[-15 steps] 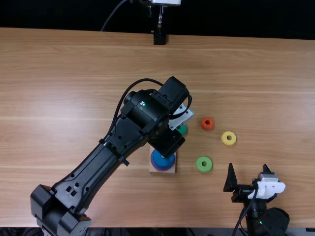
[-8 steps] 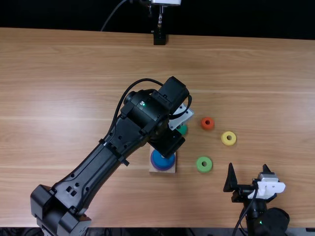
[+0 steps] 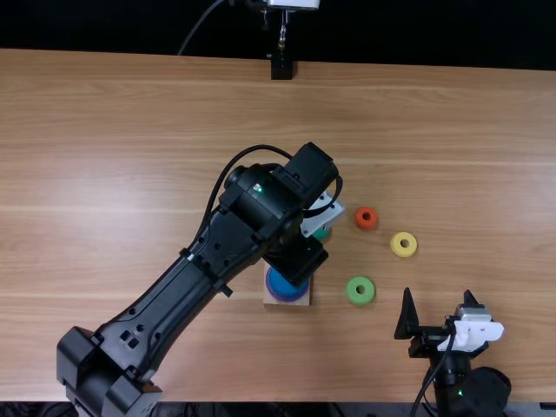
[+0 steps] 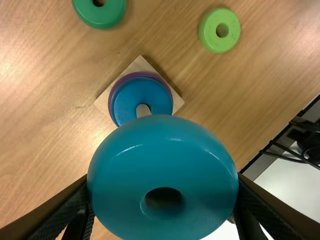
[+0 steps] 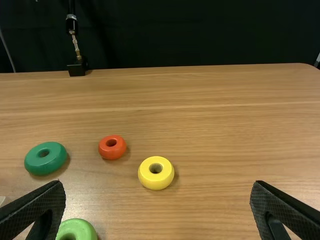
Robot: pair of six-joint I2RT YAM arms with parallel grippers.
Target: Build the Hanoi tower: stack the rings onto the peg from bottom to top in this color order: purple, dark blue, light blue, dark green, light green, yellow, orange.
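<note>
In the top view my left gripper (image 3: 297, 254) hangs over the wooden base (image 3: 268, 300), its fingertips hidden. The left wrist view has my left gripper (image 4: 162, 192) shut on the light blue ring (image 4: 162, 145), held above and beside the peg (image 4: 143, 110). Around that peg lie the purple ring (image 4: 114, 95) and, on top, the dark blue ring (image 4: 130, 102). My right gripper (image 3: 438, 298) stands open at the near right; the right wrist view also has this right gripper (image 5: 158, 197) with nothing between its fingers.
On the table (image 3: 469, 148) lie the dark green ring (image 5: 45, 158), partly covered by the left arm in the top view, the orange ring (image 3: 366, 217), the yellow ring (image 3: 403, 244) and the light green ring (image 3: 360, 290). A black stand (image 3: 281, 68) is at the far edge.
My left arm has shifted slightly toward the near edge and to the right. The right arm and the loose rings have stayed where they were.
</note>
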